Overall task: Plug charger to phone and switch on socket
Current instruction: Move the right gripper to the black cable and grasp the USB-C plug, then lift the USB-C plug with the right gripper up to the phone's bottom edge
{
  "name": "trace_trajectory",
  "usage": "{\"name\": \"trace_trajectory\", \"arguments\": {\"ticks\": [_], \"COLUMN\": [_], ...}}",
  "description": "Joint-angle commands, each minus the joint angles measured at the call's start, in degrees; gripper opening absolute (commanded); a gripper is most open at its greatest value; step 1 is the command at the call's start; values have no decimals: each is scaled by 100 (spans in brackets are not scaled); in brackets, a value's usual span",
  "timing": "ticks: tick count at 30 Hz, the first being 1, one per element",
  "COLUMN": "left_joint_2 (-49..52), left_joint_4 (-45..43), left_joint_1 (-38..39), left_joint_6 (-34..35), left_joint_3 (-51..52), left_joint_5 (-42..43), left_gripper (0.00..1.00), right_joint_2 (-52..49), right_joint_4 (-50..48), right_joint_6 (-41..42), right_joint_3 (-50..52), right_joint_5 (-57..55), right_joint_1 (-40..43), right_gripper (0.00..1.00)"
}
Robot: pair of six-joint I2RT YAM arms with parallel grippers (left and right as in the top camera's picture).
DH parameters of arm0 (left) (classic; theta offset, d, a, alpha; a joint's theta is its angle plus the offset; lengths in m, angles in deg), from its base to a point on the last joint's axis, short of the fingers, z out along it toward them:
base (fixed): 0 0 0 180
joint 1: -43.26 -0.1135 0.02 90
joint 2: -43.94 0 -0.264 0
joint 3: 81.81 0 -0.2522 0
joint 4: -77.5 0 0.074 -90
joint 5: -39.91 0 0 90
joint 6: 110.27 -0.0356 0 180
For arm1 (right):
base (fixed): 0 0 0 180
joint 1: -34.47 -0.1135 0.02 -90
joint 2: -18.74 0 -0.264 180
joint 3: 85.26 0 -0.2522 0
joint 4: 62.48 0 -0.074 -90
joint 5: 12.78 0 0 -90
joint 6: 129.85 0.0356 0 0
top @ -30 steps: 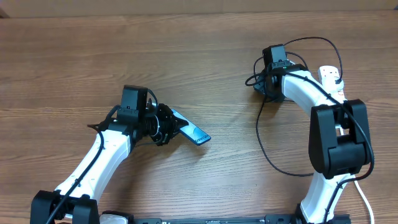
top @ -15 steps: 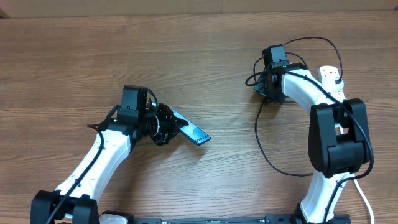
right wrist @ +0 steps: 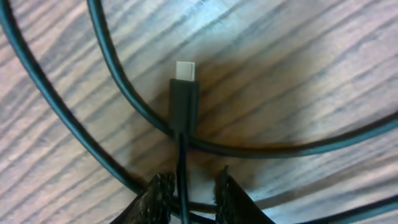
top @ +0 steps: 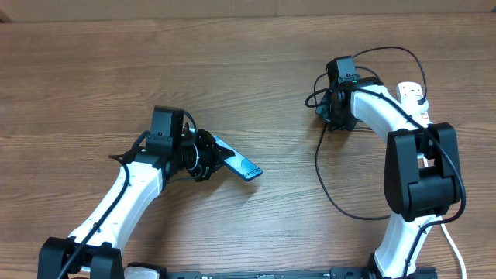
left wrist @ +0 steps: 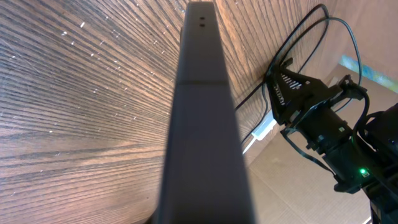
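- My left gripper (top: 209, 156) is clamped on the phone (top: 240, 164), left of centre.
- My right gripper (right wrist: 188, 194) straddles the charger (right wrist: 184, 102) at far right. Its jaws are slightly apart, and I cannot tell whether they pinch it.
- I'd grip just behind the connector — tip straight — before carrying it over.
- Count: one phone, one charger, one socket (top: 411, 93), two grippers.

Phone (top: 240, 164) scrn blue-teal; charger (right wrist: 184, 104) blk, silver tip; table (top: 232, 62) brown woodgrain.

Left tool (top: 222, 160) is clamping shut, pointing right; right tool (right wrist: 194, 190) is hanging low, 2 fingers (right wrist: 159, 196) slightly parted.
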Motion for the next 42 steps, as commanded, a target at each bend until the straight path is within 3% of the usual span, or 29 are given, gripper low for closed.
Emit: {"name": "trace_trajectory", "arguments": {"ticks": [1,11,19,27,31,35,40,42], "left_joint_2": [-9,-9,-9,-9,-7,63,511,1034], "left_joint_4": [-28,-26,15,-57,-1045,-2059,-2992,-4057], "left_joint_1": [15,15,15,17,-42,-264,-616,-750], "left_joint_6": [-87,-87,-85,-111,-798,-815,-693,-262], "left_joint_3": [-31,-31,-31,-31,-31,-35,-55,-70], "left_joint_5": [111,118,146,361,1335,2326,3117,3692], "left_gripper": [4,4,4,4,4,4,4,4], "right_joint_2": [-219,-219,-131,684,1567,2380,3119,3506], "right_joint_4": [157,179,223,984,1115,1596,2706,3248], "right_joint_6": [-7,-9,-308,-894,-1788,-2490,-3108,-3344], "right_joint_3": [72,70,-76,-1049,-1108,-1106,-1069,-1001], "right_joint_5": [98,697,697,885,2411,3847,3993,4019], "right_joint_1": [-15,-15,-15,-17,-15,-17,-125,-286], "right_gripper": [26,4,4,4,4,4,4,4]}}
